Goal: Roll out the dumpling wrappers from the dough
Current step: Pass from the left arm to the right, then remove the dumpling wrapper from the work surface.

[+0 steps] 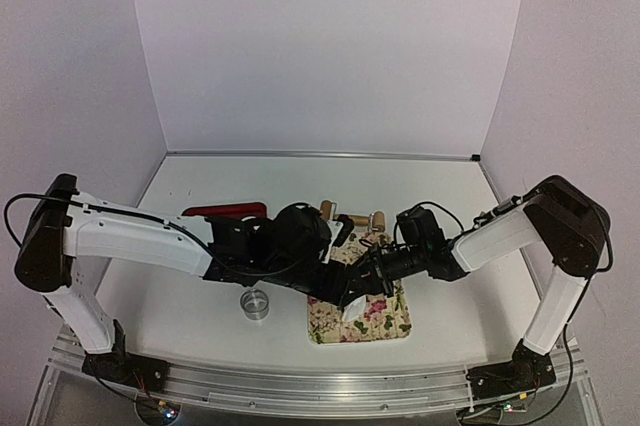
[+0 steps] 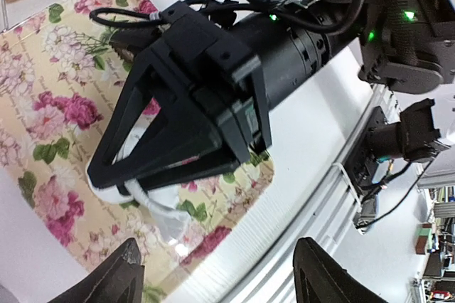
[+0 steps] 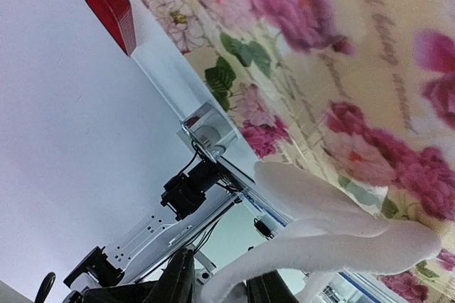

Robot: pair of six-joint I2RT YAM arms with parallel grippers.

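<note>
Pinching dough [image 3: 334, 226], right fingers [image 3: 179, 283], strip extending outward

On the mat [image 1: 396, 325], seemingly, the dough [image 2: 162, 212] — ring cutter [image 1: 256, 303] left, rolling pin [image 1: 357, 219] behind.

The white table [image 1: 200, 296] carries a floral mat [image 1: 385, 324] near its front edge, right of centre. A metal ring [image 1: 256, 303] stands on the bare top just left of the mat, apart from it. A flat red object [image 1: 225, 211] lies farther back on the left. A wooden rolling pin [image 1: 362, 219] lies just behind the mat, partly hidden.
</note>
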